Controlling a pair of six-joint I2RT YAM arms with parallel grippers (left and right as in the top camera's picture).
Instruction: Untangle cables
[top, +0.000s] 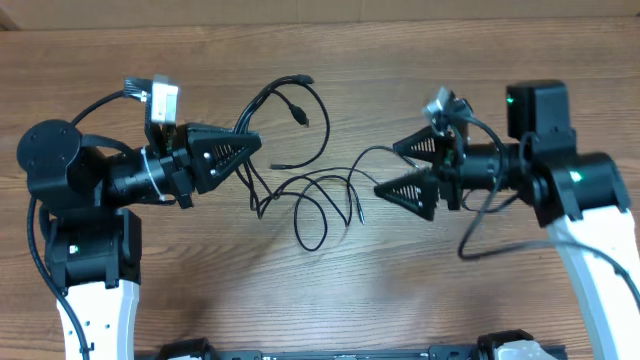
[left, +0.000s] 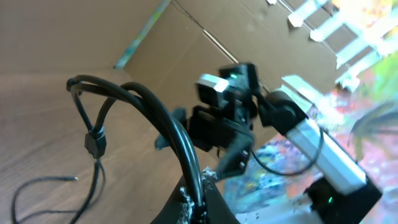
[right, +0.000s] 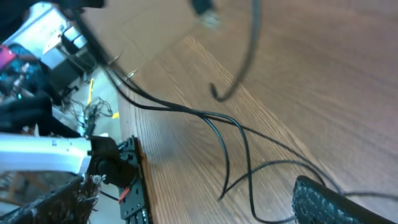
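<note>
Seen from overhead, the left gripper (top: 252, 145) had its fingers shut on the cables (top: 305, 195). The left wrist view showed a pair of black strands rising straight out from between its fingers (left: 198, 198). From that pinch the strands arched toward 1 o'clock and curled back down to a small plug (top: 298, 113) hanging free.

The crossed loops, the real knot of the job, lay on the wooden table (top: 330, 300) at about 4 o'clock from the left gripper and at 9 o'clock from the right gripper (top: 388, 168). Their long axis ran roughly 3 to 9 o'clock, along the line between the two arms.

The right gripper stood wide open with nothing clamped. One thin strand led in toward its upper finger, and the right wrist view showed cords lying on the wood ahead of its textured pad (right: 329, 199), loose rather than gripped.

I judged the right arm the better placed. The loops lay directly ahead of its open fingers, so a short reach toward 9 o'clock would put them around a strand while the left held its end taut.
</note>
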